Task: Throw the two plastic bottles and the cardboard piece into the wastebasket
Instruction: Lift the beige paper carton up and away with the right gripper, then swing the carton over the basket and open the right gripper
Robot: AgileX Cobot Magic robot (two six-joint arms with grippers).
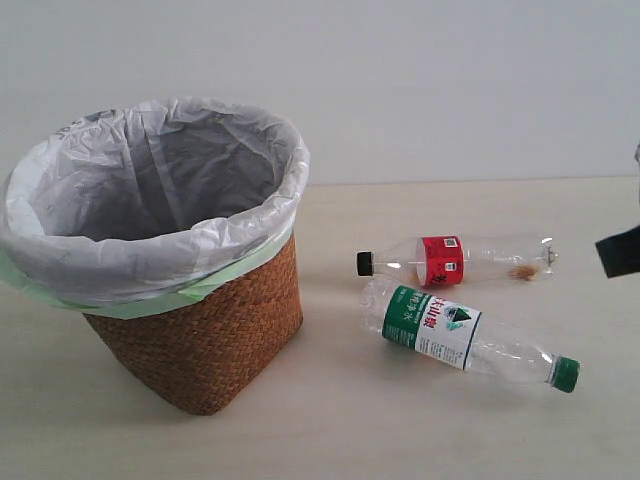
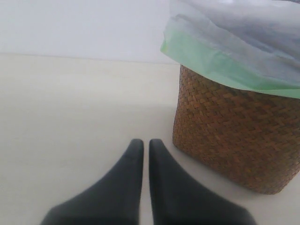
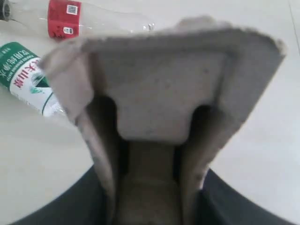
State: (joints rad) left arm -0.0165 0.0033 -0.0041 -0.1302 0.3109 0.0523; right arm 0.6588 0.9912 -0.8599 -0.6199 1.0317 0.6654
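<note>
Two clear plastic bottles (image 1: 452, 262) lie beside woven wicker wastebasket (image 1: 205, 345).

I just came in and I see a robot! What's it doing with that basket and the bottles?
It's tidying up rubbish. The right arm's fingers hold the cardboard piece. The red-label bottle and the green-label bottle lie on the table beside the wastebasket, not thrown in yet. The left arm's fingers are shut and empty, low by the wastebasket's side.
</note>
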